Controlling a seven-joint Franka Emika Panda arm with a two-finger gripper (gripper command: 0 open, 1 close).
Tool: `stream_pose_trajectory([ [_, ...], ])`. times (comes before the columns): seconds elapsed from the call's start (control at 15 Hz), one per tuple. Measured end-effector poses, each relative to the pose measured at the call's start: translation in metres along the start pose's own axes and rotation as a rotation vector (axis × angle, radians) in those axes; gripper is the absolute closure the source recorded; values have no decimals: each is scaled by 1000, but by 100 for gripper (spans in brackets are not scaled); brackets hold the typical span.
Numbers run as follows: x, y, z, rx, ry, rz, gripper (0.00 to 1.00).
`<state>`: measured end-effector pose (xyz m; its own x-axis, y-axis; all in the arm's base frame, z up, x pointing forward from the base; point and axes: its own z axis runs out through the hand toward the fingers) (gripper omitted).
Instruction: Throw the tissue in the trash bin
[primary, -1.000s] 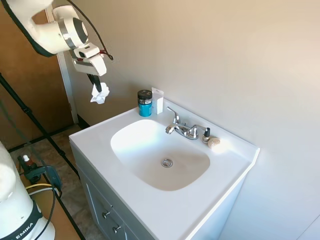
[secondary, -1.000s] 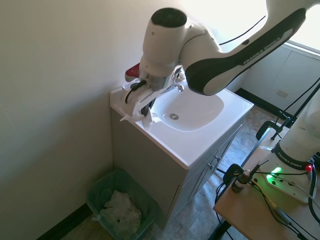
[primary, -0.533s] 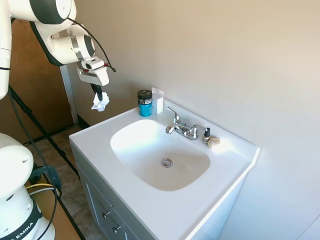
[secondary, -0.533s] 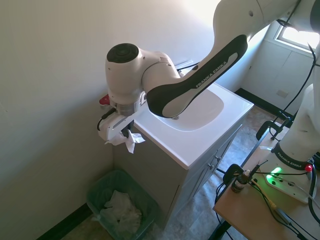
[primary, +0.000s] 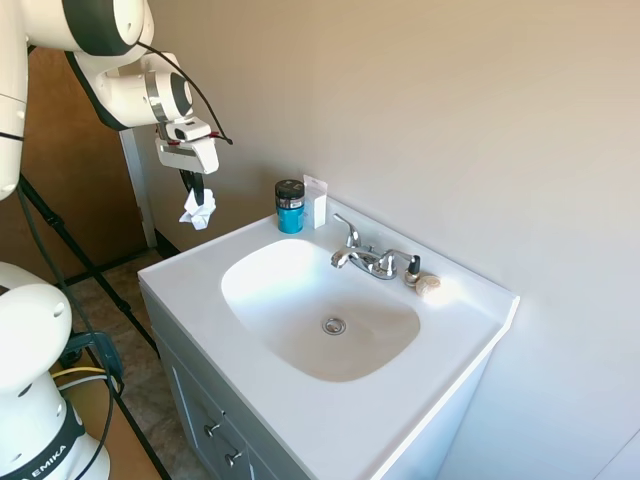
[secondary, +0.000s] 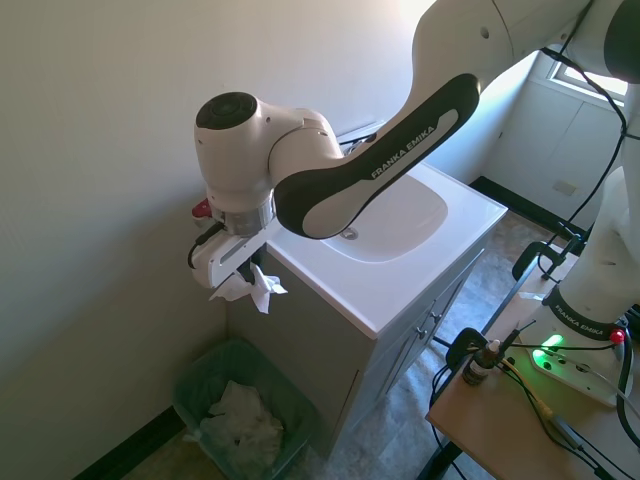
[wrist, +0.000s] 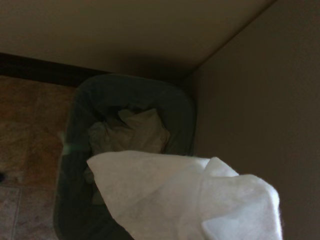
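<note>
Beside the white vanity bench (secondary: 400, 290), jaws clamped on the crumpled white paper tissue (secondary: 250, 290) hover above the green plastic trash bin (secondary: 195, 385), release judged next.

White vanity table (primary: 200, 290) with moulded basin and chrome faucet (primary: 368, 258) at the back edge. At the rear corner: blue jar with black lid (primary: 290, 206), small white card (primary: 316, 201) just beside it, upright against the wall. Beige pebble-like lump (primary: 428, 285) next to the faucet. On the floor (secondary: 400, 430) beside the cabinet: green trash bin (secondary: 195, 385) holding crumpled white paper (secondary: 243, 420).
</note>
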<state>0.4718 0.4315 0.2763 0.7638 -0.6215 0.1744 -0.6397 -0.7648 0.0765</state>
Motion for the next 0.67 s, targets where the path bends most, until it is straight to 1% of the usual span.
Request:
stream_pose_trajectory([
  [0.27,5,1,2,-4,-2,1,0],
  [0.67,-2,0,-2,2,2,-9,0],
])
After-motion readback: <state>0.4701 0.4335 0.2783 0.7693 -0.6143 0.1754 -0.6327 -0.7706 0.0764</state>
